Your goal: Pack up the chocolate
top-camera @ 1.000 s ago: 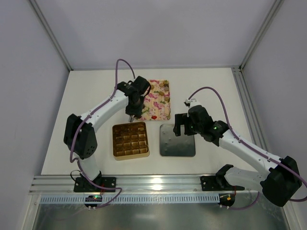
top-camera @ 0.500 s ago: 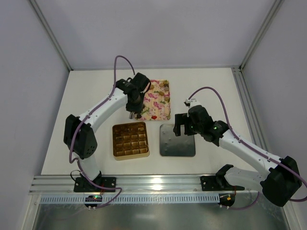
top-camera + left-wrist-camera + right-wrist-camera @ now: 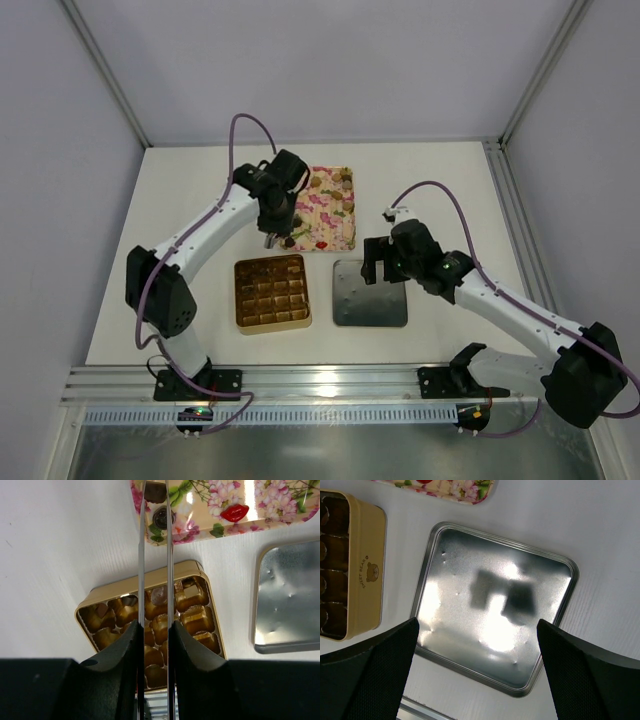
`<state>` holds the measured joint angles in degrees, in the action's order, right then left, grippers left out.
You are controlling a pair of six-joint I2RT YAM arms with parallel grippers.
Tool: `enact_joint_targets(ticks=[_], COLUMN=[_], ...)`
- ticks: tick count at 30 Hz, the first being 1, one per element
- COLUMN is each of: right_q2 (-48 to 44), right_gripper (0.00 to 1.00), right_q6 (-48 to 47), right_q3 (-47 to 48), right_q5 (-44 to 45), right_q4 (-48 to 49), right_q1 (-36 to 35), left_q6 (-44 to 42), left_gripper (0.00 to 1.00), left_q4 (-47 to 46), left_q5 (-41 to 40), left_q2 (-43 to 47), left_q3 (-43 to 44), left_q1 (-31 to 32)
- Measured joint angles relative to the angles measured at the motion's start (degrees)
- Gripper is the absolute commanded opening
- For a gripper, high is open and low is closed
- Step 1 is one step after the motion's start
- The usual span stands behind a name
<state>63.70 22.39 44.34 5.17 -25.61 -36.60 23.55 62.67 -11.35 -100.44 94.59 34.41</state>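
The square gold box [image 3: 271, 292] lies at centre left; its gold cups [image 3: 192, 597] show in the left wrist view, a few with a brown chocolate [image 3: 160, 595] in them. My left gripper [image 3: 276, 238] hangs over the near left corner of the pink floral tray [image 3: 328, 208]. Its thin metal fingers [image 3: 141, 555] are shut on a dark-brown chocolate [image 3: 155, 492] at their tips. A round chocolate [image 3: 162, 517] lies on the tray [image 3: 225, 507] just below them. My right gripper [image 3: 477, 627] stands wide open above the grey lid [image 3: 495, 605], holding nothing.
The lid [image 3: 370, 293] lies inside-up to the right of the gold box [image 3: 362, 565]. A red lip-shaped sweet [image 3: 235, 513] sits on the tray. Metal rails [image 3: 320, 382] run along the near edge, and frame posts stand at the far corners.
My left arm has drifted slightly up, keeping its grip on the piece. The right arm has not moved.
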Motion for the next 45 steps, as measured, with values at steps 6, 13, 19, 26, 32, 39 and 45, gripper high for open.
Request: enact_joint_targets(ticks=[6, 13, 19, 26, 32, 39, 45], right_q2=[1.36, 2.84, 3.98, 4.55, 4.55, 4.55, 4.55], right_gripper=[1.0, 1.0, 1.0, 1.0, 1.0, 1.0, 1.0], right_q6=[0.0, 0.04, 0.24, 0.83, 1.66, 2.03, 2.21], right_q3=[0.26, 1.66, 2.51, 2.75, 2.75, 2.69, 2.62], right_q5=[0.04, 0.33, 1.49, 2.6, 3.28, 3.87, 4.22], right_q4=[0.35, 1.05, 1.53, 1.6, 1.57, 1.57, 1.57], right_q1=[0.07, 0.07, 0.07, 0.07, 0.07, 0.09, 0.09], left_q6=[0.04, 0.44, 1.05, 1.7, 2.21, 3.17, 3.32], left_gripper=[0.25, 0.25, 0.26, 0.26, 0.26, 0.26, 0.27], left_q4=[1.53, 3.69, 6.36, 7.89, 8.74, 9.29, 10.1], left_q5=[0.02, 0.09, 0.5, 2.43, 4.39, 6.29, 7.58], left_q2=[5.7, 16.11, 23.56, 30.32, 34.16, 37.97, 39.98], left_q3=[-0.46, -6.95, -12.59, -18.29, -22.49, -25.57, -26.77], left_q1=[0.0, 0.0, 0.0, 0.0, 0.0, 0.0, 0.0])
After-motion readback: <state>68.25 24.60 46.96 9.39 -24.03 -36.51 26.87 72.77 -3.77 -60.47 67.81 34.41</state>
